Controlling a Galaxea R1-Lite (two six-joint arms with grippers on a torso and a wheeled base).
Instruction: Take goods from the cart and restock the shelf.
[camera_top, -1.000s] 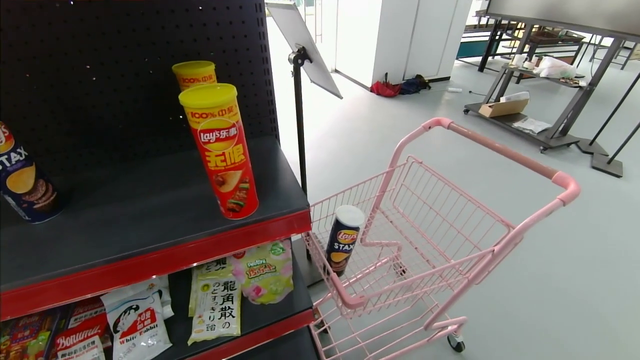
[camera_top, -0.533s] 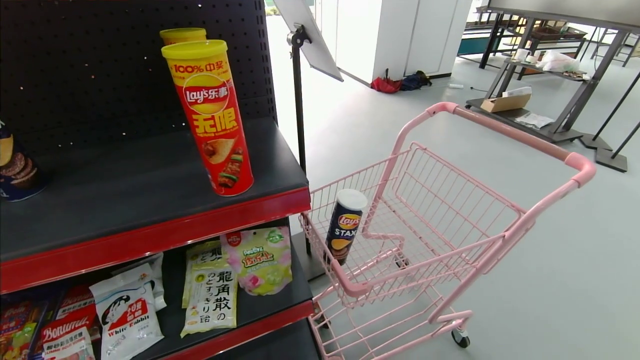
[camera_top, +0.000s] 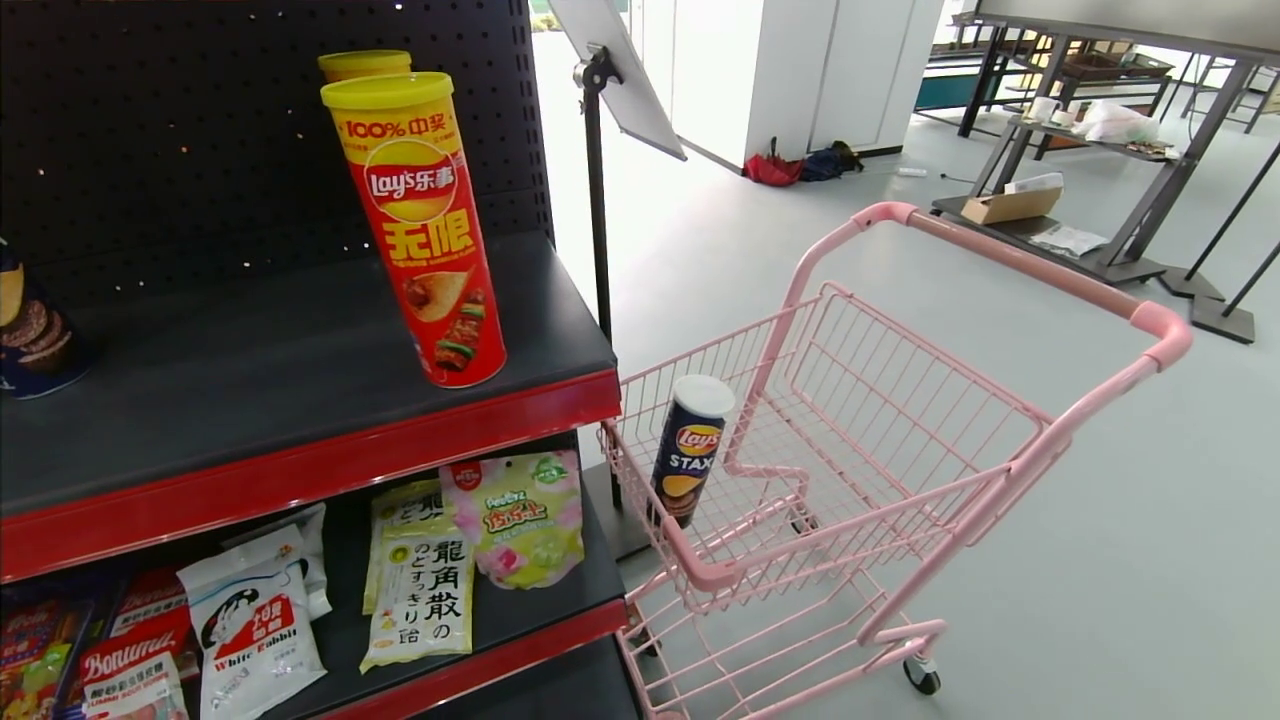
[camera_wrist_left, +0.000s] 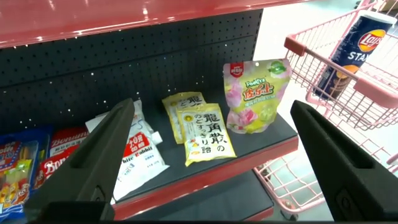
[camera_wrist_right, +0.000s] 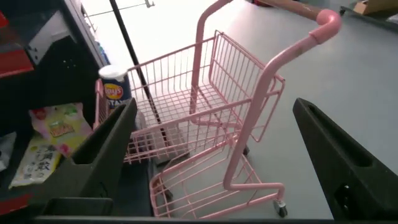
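A dark blue chips can (camera_top: 689, 449) with a white lid stands upright in the front left corner of the pink cart (camera_top: 1030, 268), close to the shelf. On the upper shelf board (camera_top: 250, 370) a red chips can (camera_top: 430, 230) with a yellow lid stands near the front edge, and a second one (camera_top: 364, 64) is behind it. Another dark blue can (camera_top: 30, 340) sits at the board's far left. My left gripper (camera_wrist_left: 212, 104) is open and faces the lower shelf, with the cart's can (camera_wrist_left: 357, 53) off to one side. My right gripper (camera_wrist_right: 216, 102) is open and faces the cart (camera_wrist_right: 273, 68) and its can (camera_wrist_right: 115, 93).
The lower shelf holds snack bags: a green and pink one (camera_top: 520, 520), a yellow-green one (camera_top: 420, 590) and a white one (camera_top: 250, 630). A black stand with a tilted board (camera_top: 600, 200) rises between shelf and cart. Open grey floor lies right of the cart.
The head camera has moved, so shelf and cart sit a little higher in the picture than a second ago. The cans and the cart have kept their places.
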